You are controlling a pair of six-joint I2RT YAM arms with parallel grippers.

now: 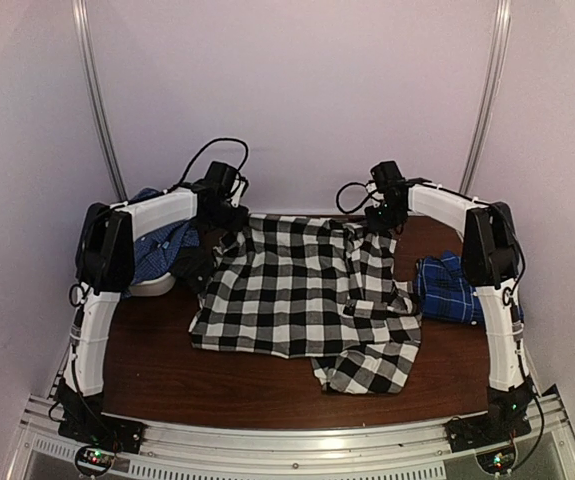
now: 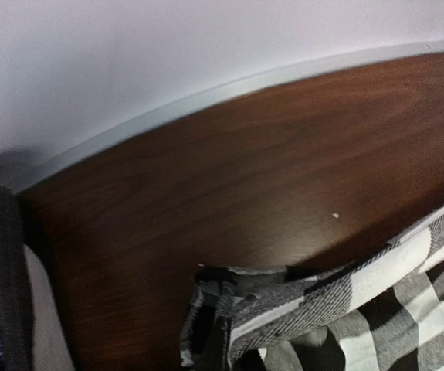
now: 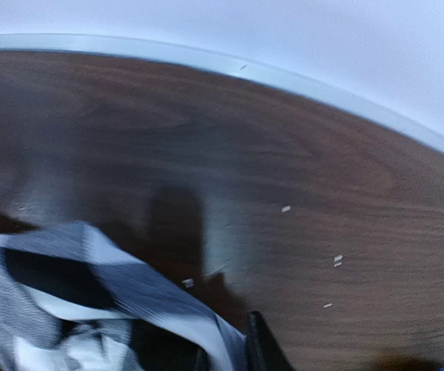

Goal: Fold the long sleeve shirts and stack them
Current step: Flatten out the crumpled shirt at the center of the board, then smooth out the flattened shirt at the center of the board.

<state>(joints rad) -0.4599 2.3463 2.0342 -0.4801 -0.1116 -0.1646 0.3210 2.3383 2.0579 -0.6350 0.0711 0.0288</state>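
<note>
The black-and-white check shirt [image 1: 302,290] lies spread over the middle of the table, with a crumpled part hanging toward the front right. My left gripper [image 1: 225,216] is at its far left corner and my right gripper [image 1: 380,216] at its far right corner. Both are shut on the cloth near the back edge. In the left wrist view the bunched shirt corner [image 2: 283,309] covers the fingers. In the right wrist view the cloth [image 3: 90,309] sits against one black fingertip [image 3: 259,346]. The royal blue shirt [image 1: 452,288] lies folded in a bundle at the right, under the right arm.
Another blue checked cloth [image 1: 162,245] lies behind the left arm, with a white rounded object [image 1: 152,285] and a small black cloth piece [image 1: 193,268] beside it. The wall rail [image 2: 206,100] runs close behind both grippers. Bare wood [image 1: 227,385] shows along the front.
</note>
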